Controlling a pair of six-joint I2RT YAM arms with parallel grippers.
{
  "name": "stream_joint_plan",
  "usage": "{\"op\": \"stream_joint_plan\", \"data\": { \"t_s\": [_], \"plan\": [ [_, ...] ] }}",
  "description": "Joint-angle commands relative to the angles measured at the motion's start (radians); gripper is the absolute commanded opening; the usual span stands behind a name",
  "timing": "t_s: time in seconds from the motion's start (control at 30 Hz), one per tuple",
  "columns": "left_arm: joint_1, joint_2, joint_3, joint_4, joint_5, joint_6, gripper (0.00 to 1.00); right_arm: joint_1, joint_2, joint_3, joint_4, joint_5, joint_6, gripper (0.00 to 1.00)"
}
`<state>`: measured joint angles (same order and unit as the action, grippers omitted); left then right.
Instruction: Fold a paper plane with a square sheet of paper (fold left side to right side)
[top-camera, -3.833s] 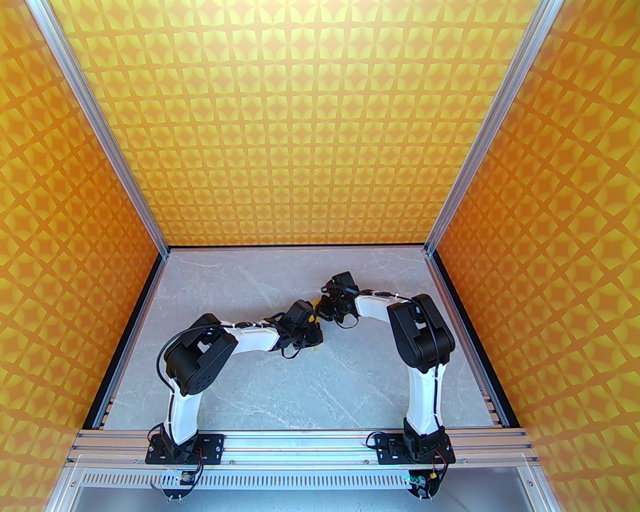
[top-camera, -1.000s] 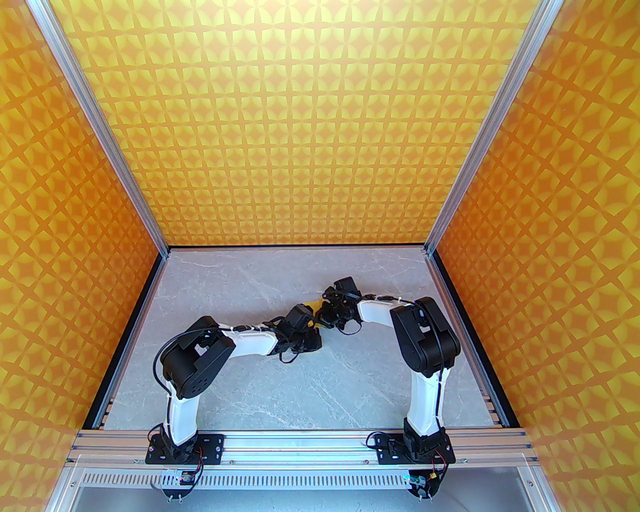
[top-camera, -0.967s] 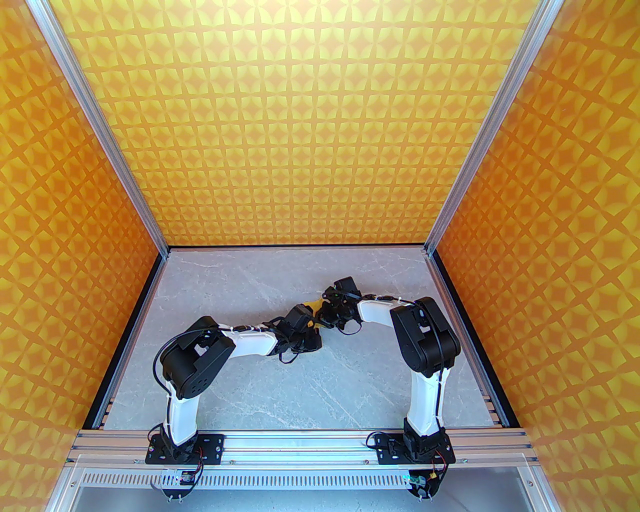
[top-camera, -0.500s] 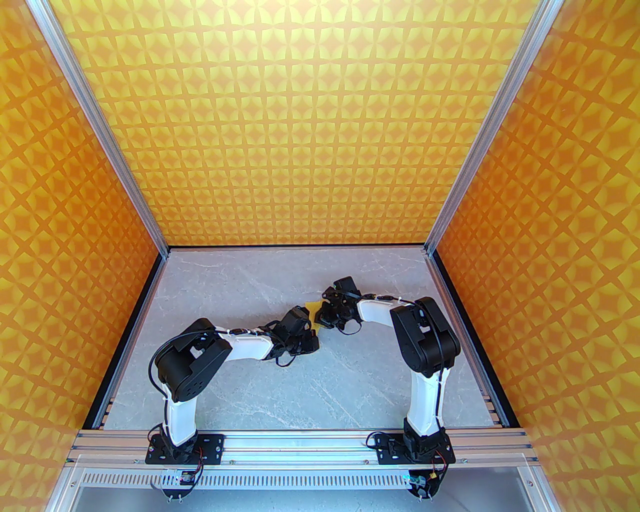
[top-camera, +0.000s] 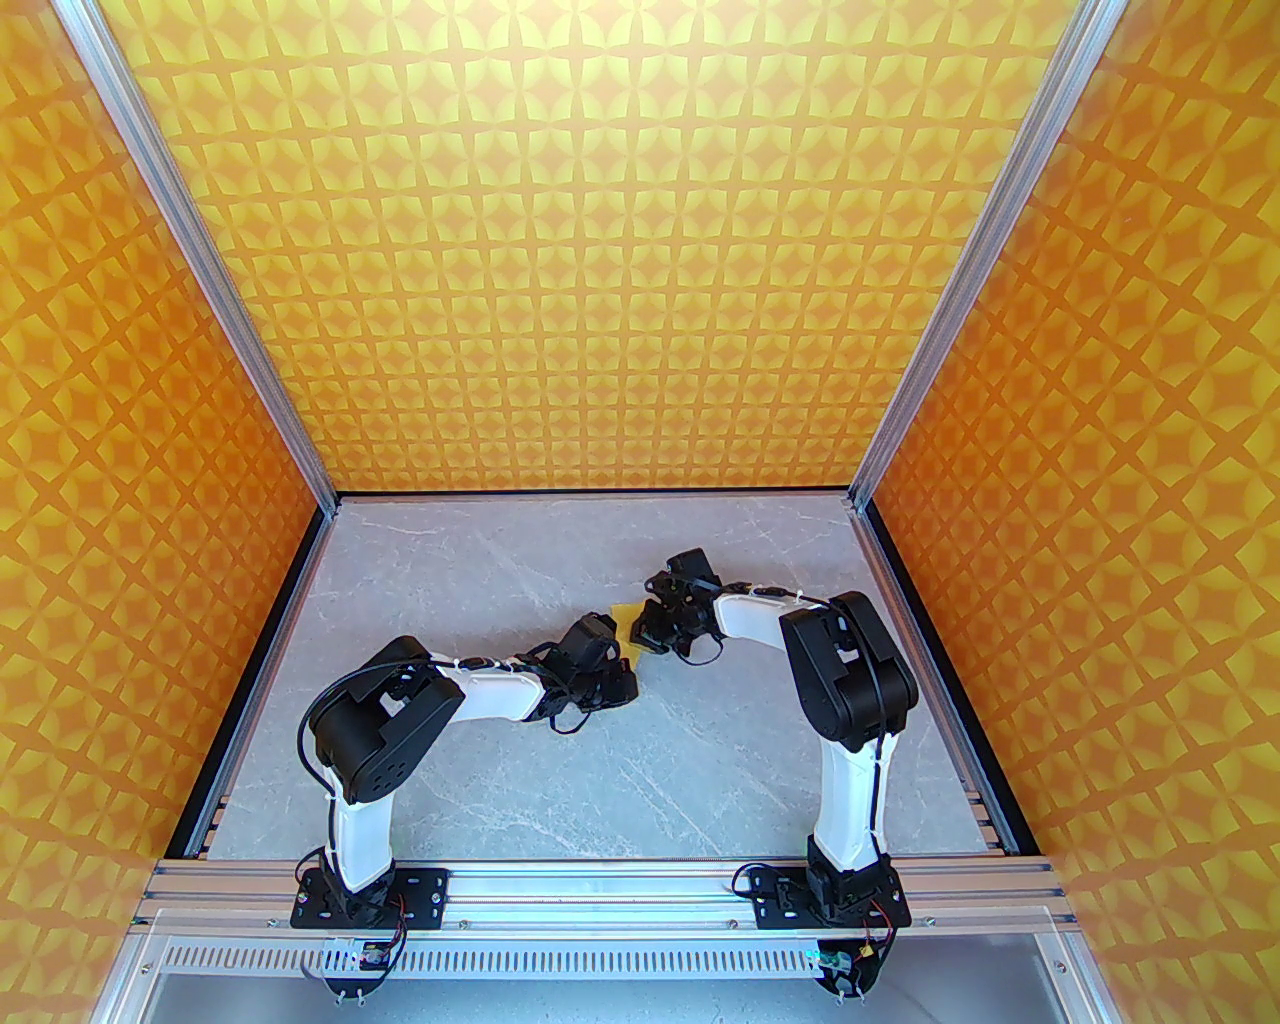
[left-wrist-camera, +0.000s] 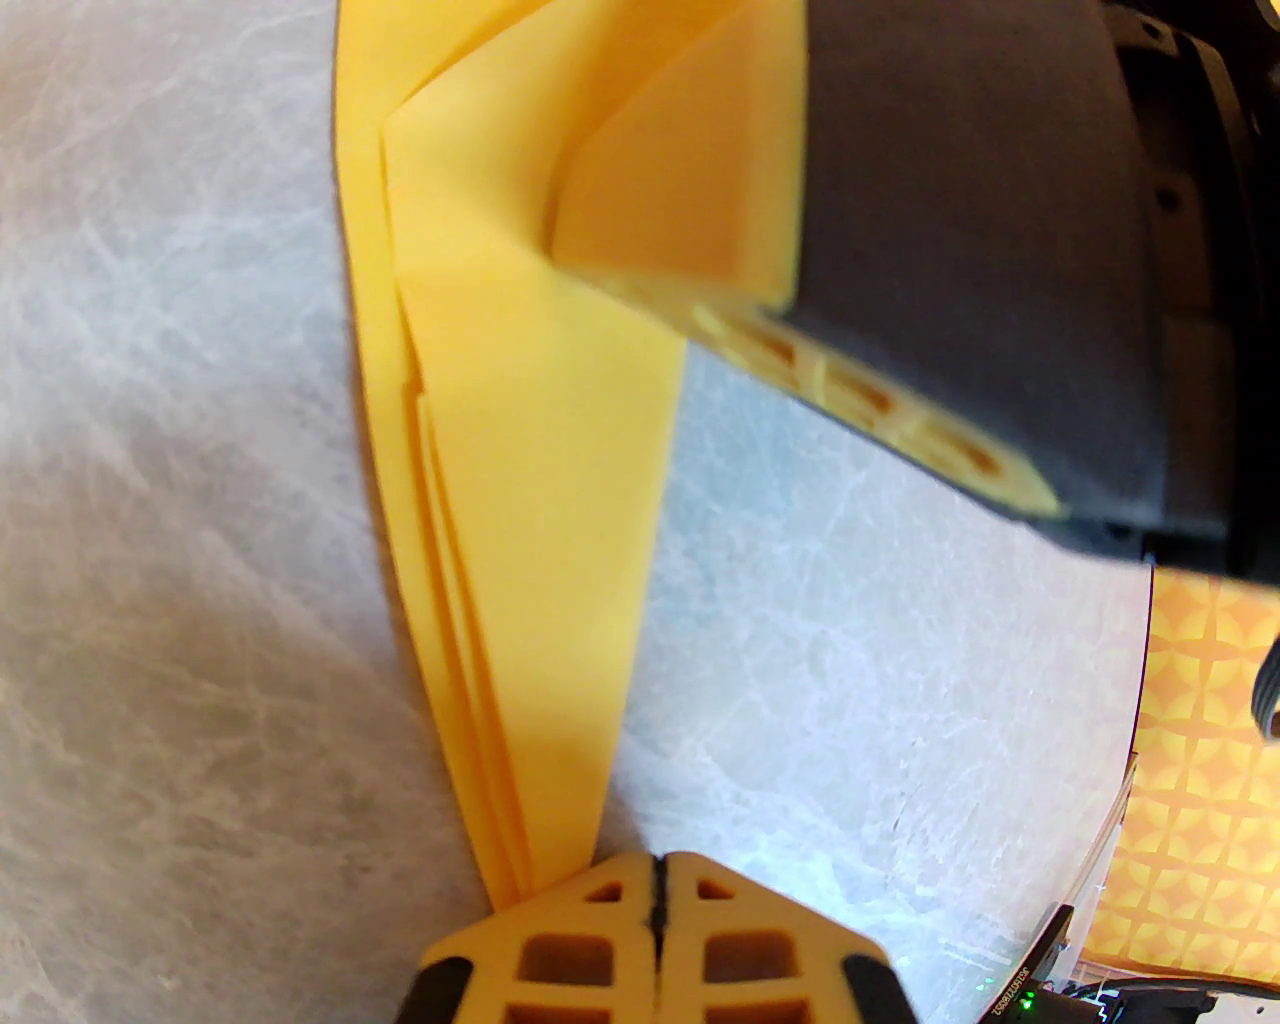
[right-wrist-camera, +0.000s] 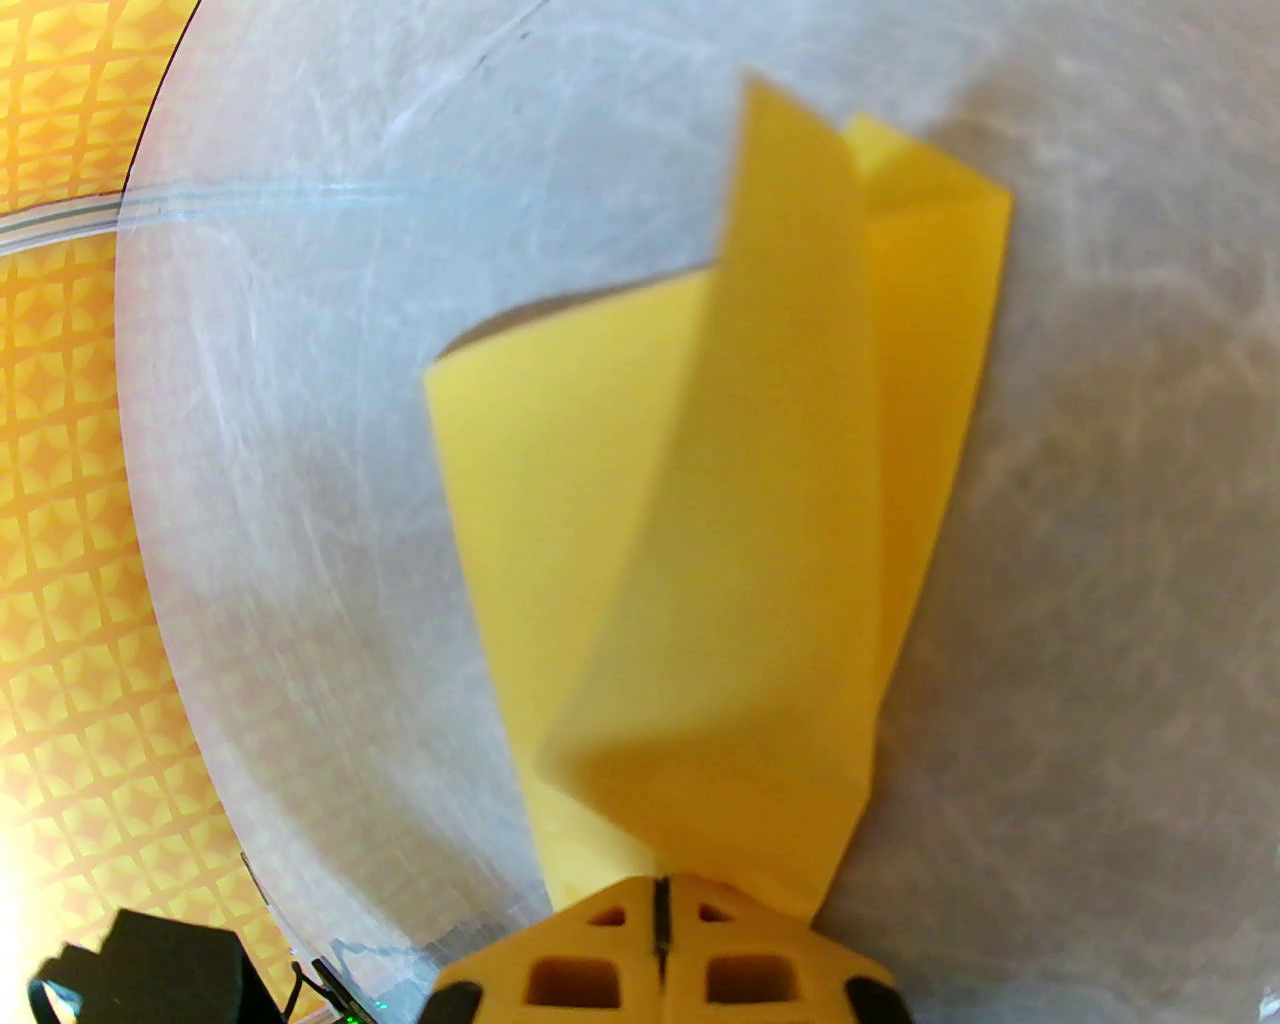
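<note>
The left gripper (left-wrist-camera: 657, 888) is closed, fingertips pressed together, with the narrow pointed end of the paper (left-wrist-camera: 530, 480) touching them; whether any layer is pinched cannot be told. The right gripper (right-wrist-camera: 660, 892) is closed too, its tips on a narrower part of the paper, where the folded layers spread away from it and one flap stands off the rest. The yellow paper lies near the middle of the grey table (top-camera: 480, 600), between both grippers.
</note>
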<state>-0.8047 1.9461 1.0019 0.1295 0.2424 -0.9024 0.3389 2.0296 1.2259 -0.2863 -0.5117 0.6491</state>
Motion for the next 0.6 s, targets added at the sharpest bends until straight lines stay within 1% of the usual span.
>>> {"op": "stream_joint_plan", "data": {
  "t_s": [0.0, 0.57],
  "plan": [
    [-0.009, 0.050, -0.031, -0.104, 0.059, -0.014, 0.00, -0.047, 0.057, 0.036, 0.017, 0.110, -0.008, 0.00],
    [-0.011, 0.059, -0.025, -0.102, 0.083, -0.003, 0.00, -0.105, 0.150, 0.163, -0.008, 0.117, -0.013, 0.00]
  ]
}}
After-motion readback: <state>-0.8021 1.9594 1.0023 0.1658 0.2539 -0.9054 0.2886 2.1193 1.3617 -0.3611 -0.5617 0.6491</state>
